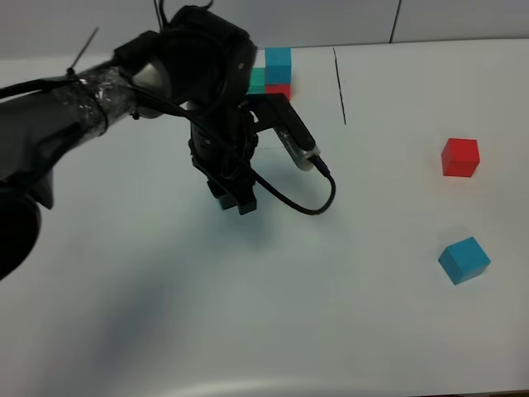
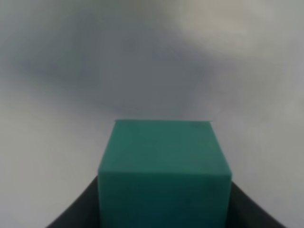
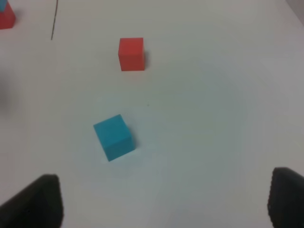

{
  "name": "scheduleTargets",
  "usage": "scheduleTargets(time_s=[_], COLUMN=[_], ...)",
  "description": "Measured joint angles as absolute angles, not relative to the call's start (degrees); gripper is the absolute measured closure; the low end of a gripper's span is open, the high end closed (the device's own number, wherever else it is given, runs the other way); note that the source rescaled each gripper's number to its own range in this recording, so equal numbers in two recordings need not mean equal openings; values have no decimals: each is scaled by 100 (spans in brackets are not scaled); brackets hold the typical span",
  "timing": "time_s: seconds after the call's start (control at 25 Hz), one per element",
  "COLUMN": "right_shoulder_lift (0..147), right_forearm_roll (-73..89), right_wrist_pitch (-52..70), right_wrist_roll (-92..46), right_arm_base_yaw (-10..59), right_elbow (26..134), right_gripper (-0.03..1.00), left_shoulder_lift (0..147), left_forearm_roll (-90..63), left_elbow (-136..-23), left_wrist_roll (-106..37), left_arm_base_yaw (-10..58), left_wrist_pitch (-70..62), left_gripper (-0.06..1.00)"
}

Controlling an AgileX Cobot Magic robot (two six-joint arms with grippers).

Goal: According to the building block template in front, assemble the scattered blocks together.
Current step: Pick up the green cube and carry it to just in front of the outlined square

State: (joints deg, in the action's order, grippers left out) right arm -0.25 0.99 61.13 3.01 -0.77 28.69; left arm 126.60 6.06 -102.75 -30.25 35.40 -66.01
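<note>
Three loose cubes, one in hand: misalignment risk.
Count: 1 green cube (image 2: 164, 166), 1 red cube (image 1: 459, 157), 1 blue cube (image 1: 464, 260), 1 template (image 1: 273, 73), 2 grippers. The left gripper (image 1: 233, 198) is clamped on green, mid-table in front of the template; the right gripper (image 3: 161, 204) is spread wide, empty. Red and blue sit well apart on the right, blue skewed, so it may butt up crooked. Green can twist on release.

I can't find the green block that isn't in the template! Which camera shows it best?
The left wrist view: the green block fills it, sitting between the fingers of the left gripper. In the exterior high view the left arm hides it almost wholly. The right wrist view misses it.
</note>
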Motion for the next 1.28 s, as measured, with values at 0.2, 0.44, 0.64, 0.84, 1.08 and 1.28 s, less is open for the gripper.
scheduleTargets(time_s=[0.2, 0.44, 0.64, 0.84, 1.08, 1.28], right_shoulder_lift=[-25, -25, -25, -25, -25, -25], right_forearm_roll=[99, 99, 99, 99, 99, 99], right_wrist_pitch=[6113, 6113, 6113, 6113, 6113, 6113], right_wrist_roll=[301, 301, 301, 301, 306, 306], right_arm_base_yaw=[-77, -77, -77, -77, -77, -77], right_elbow=[2869, 2869, 2869, 2869, 2869, 2869], right_gripper=[9, 9, 9, 9, 9, 9], left_shoulder_lift=[13068, 13378, 13503, 13595, 13818, 13841], left_forearm_roll=[619, 618, 614, 593, 599, 610], left_elbow=[-10841, -11072, -11072, -11072, -11102, -11118], left_wrist_roll=[-3565, -3838, -3934, -3997, -4007, -4013], left_arm_base_yaw=[3853, 4031, 4095, 4109, 4109, 4109], left_wrist_pitch=[-6643, -6483, -6122, -6033, -6028, -6046], left_gripper=[92, 92, 92, 92, 92, 92])
